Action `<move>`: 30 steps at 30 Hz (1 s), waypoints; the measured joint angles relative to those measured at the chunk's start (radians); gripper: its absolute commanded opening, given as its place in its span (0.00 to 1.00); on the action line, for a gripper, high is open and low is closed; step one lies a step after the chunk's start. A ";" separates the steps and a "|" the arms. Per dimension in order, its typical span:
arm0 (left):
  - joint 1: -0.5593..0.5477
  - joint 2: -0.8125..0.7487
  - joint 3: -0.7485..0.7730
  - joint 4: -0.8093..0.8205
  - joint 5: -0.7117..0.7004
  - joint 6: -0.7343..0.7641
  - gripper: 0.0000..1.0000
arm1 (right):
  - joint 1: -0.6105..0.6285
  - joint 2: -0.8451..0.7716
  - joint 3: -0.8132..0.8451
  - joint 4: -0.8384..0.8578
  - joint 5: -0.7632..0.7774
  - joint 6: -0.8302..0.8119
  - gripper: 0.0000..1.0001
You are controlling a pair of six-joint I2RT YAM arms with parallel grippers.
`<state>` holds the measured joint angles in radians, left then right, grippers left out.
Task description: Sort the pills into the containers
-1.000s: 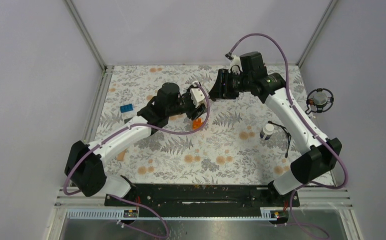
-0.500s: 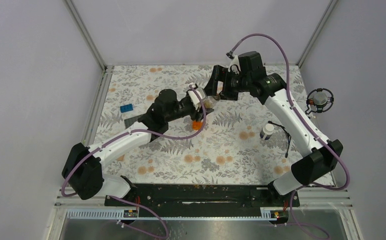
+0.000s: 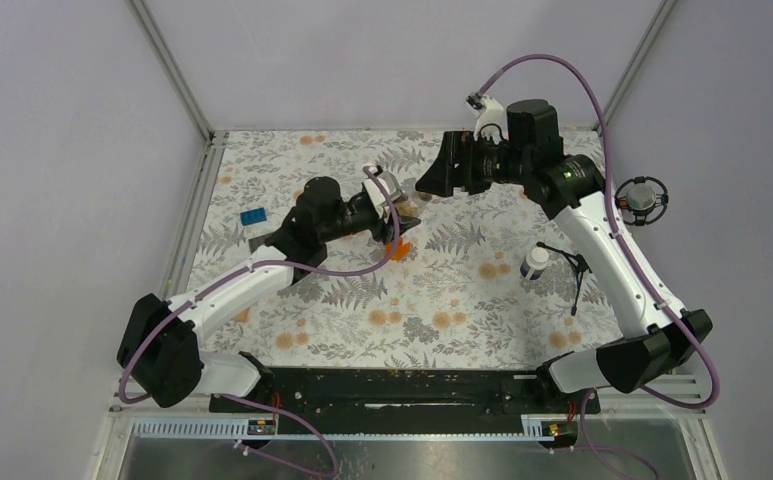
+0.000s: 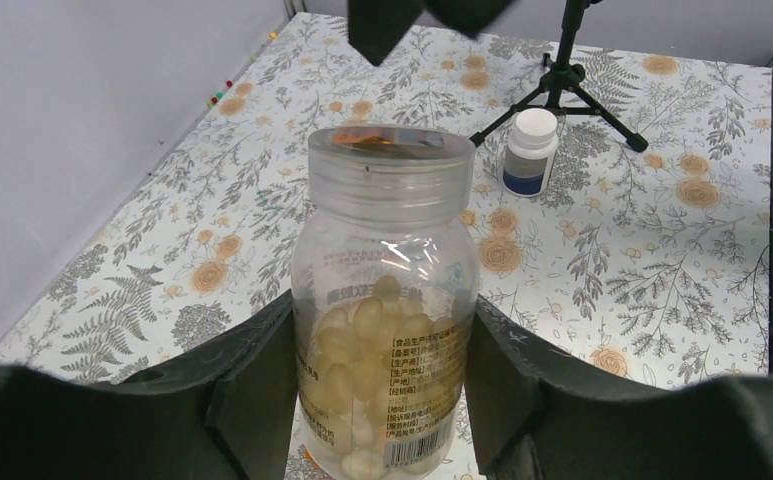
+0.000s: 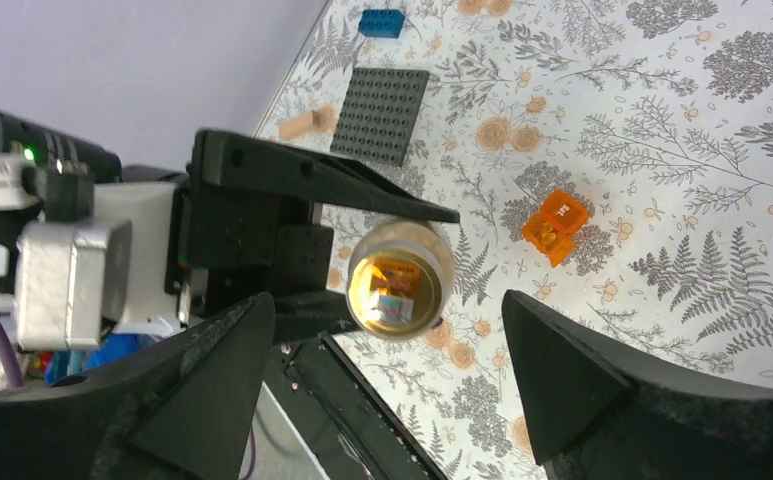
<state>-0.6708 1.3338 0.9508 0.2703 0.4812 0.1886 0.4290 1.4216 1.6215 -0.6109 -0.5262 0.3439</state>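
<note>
Far left: blue brick sat on the floral cloth near the left wall, with the dark grey studded plate just nearer the bases, partly under the left arm in the top view. A tan block lay beside the plate. Left gripper was clamped on the clear bottle, one finger on each side of the body, squeezing just below the shoulder. The bottle was roughly half full of pale pills, clear cap on, label with barcode facing the left wrist camera. It was held off the cloth near table centre, cap end pointing at the right gripper. The orange hinged-lid box lay on the cloth just on the near side of the held bottle, apart from it; couldn't tell from either view whether its lid was latched. Right gripper was spread wide. In its wrist view the cap sat between the two fingers, with a clear gap on both sides and nothing gripped. In the top view it hung just beyond the cap, toward the back right. Further right, the white-and-dark little bottle stood upright on the cloth, white cap on, well apart from both grippers. A small black tripod stood just beside it.
</note>
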 measured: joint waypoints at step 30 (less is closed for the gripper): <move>0.021 -0.016 0.000 -0.047 0.088 -0.021 0.00 | 0.010 0.085 -0.022 0.034 -0.098 -0.047 0.69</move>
<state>-0.6498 1.3178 0.9512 0.2234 0.5690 0.1673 0.4389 1.5066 1.5993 -0.5774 -0.6239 0.2974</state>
